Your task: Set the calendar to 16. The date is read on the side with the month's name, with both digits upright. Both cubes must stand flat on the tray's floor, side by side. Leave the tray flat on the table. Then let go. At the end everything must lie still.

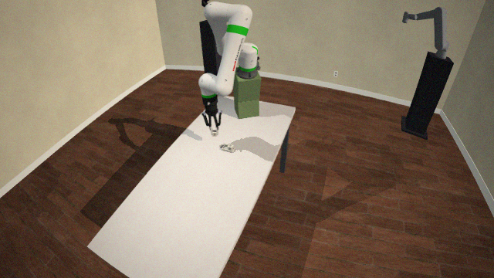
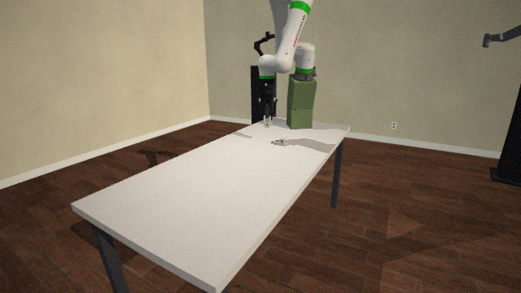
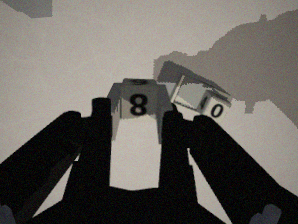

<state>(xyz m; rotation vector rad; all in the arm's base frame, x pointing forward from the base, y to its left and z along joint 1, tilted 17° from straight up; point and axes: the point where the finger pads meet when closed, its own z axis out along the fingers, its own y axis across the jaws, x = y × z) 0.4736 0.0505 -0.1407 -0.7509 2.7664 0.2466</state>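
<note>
My gripper (image 1: pixel 213 130) is shut on a small grey date cube (image 3: pixel 139 104) and holds it a little above the white table, to the left of the tray. The cube's face toward the wrist camera reads 8. The gripper also shows in the exterior view (image 2: pixel 266 123). The small calendar tray (image 1: pixel 226 147) lies on the table in the far half, about midway between the left and right edges, and it also shows in the exterior view (image 2: pixel 280 142). In the wrist view the tray (image 3: pixel 189 90) holds the other cube (image 3: pixel 214 107), which shows a 0. The month's name is too small to read.
The arm's green pedestal (image 1: pixel 247 94) stands on the table's far end, just behind the tray. The table's right edge (image 1: pixel 283 135) is well away from the tray. A black column (image 1: pixel 426 94) with a second arm stands on the floor at the far right.
</note>
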